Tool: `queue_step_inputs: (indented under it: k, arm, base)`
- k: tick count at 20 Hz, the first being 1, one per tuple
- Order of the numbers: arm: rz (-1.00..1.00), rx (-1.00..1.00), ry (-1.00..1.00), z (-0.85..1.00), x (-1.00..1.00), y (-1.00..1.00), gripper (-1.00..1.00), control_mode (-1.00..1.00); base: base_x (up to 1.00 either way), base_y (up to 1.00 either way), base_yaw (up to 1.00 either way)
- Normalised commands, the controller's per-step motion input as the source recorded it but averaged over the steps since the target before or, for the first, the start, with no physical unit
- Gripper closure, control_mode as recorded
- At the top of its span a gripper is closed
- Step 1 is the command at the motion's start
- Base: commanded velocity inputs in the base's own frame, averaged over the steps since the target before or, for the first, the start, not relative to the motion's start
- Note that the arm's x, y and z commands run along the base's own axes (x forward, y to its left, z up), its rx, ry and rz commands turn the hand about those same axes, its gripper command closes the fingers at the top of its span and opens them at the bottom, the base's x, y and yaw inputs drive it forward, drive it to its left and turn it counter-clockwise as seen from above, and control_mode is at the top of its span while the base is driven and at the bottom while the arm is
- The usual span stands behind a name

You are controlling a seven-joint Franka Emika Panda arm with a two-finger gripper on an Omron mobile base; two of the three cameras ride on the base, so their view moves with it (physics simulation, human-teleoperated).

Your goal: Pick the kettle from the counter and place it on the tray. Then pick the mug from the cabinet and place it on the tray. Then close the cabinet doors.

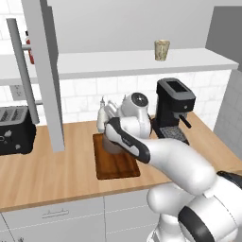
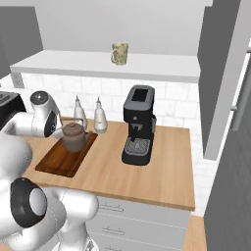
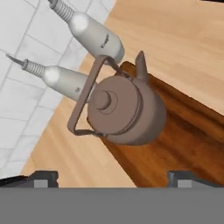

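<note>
The gripper (image 3: 112,177) hangs above the kettle (image 3: 124,108), fingers (image 3: 43,177) spread wide, gripping nothing. The kettle sits on the tray's (image 2: 56,164) far end, near two white bottles (image 2: 100,117). Rigid, probably heavy and smooth-bodied; its arched handle (image 3: 85,98) is the best hold.

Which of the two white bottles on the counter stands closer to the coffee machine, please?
The right-hand white bottle, seen from the right base view; the other bottle stands further left, behind the kettle.
</note>
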Motion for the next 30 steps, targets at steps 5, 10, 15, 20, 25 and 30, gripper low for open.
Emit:
queue_step_inputs:
  k: [5,10,15,20,25,30]
  arm:
    - [0.26,-0.01,-0.1,0.23,-0.61,-0.1,-1.0,-1.0]
    - [0.21,-0.15,-0.02,0.46,-0.51,-0.2,-1.0,-1.0]
    - [0.09,-0.24,-0.08,0.55,-0.49,-0.25,-1.0,-1.0]
    - [0.06,-0.16,-0.02,0.51,-0.43,-0.46,-1.0,-1.0]
    - [0.0,-0.12,-0.05,0.47,-0.31,-0.48,-1.0,-1.0]
    - [0.0,-0.01,-0.15,0.47,-0.16,-0.47,-1.0,-1.0]
  base:
    - [0.0,0.0,0.0]
    - [0.0,0.0,0.0]
    - [0.0,0.0,0.0]
    - [0.0,0.0,0.0]
    - [0.0,0.0,0.0]
    - [0.0,0.0,0.0]
